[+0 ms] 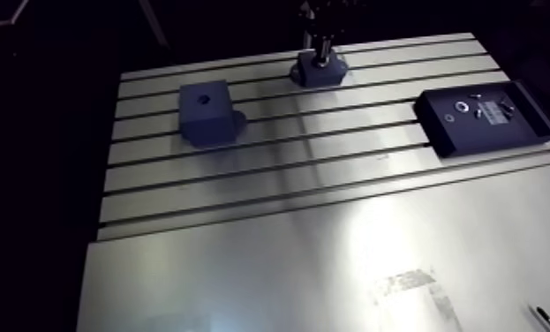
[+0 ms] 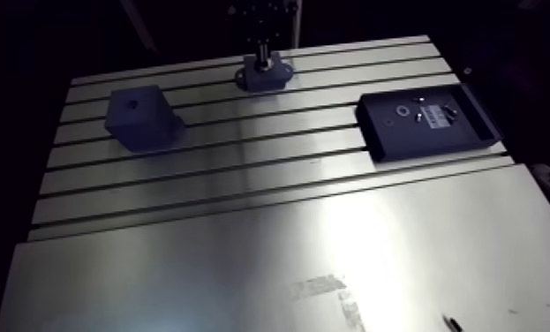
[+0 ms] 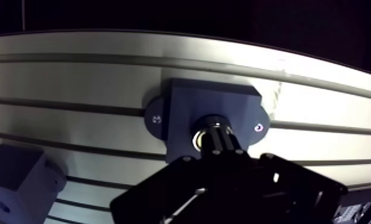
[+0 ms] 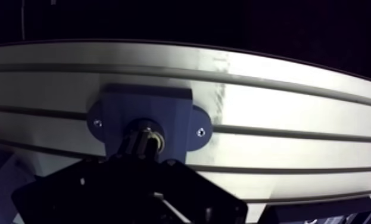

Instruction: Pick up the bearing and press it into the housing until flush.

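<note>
Your tool stood at the bore of the housing on the bench, a shiny ring at its tip; you couldn't tell whether it was open or closed.

We see the dark blue, block-shaped plastic housing with two rounded screw ears, standing upright on the worktop in the upper middle of the arm view, across one slot. In its top bore a bright metal ring shows, the bearing. It is mostly hidden, and we cannot tell whether it sits flush.
</note>
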### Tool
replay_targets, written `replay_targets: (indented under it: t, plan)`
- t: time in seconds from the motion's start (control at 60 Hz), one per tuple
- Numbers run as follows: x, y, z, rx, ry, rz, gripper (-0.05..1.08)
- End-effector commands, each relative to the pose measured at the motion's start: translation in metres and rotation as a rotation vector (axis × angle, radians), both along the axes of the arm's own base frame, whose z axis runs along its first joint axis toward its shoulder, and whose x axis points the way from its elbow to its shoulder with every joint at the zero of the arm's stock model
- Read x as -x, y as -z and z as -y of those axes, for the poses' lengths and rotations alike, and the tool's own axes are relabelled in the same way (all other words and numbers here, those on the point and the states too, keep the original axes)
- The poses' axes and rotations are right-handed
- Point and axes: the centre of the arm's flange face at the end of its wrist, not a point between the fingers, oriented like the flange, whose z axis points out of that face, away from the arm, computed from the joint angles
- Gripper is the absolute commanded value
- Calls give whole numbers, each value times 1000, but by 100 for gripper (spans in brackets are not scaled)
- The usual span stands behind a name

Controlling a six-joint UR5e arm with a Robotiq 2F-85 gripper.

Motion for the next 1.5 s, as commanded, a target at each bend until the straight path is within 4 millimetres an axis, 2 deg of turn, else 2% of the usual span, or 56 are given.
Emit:
replay_targets:
  t: [0.017, 1.5]
  plan:
    - [-2, 3, 1, 0, -1, 6, 108]
    - [-3, 3, 2, 0, -3, -2, 108]
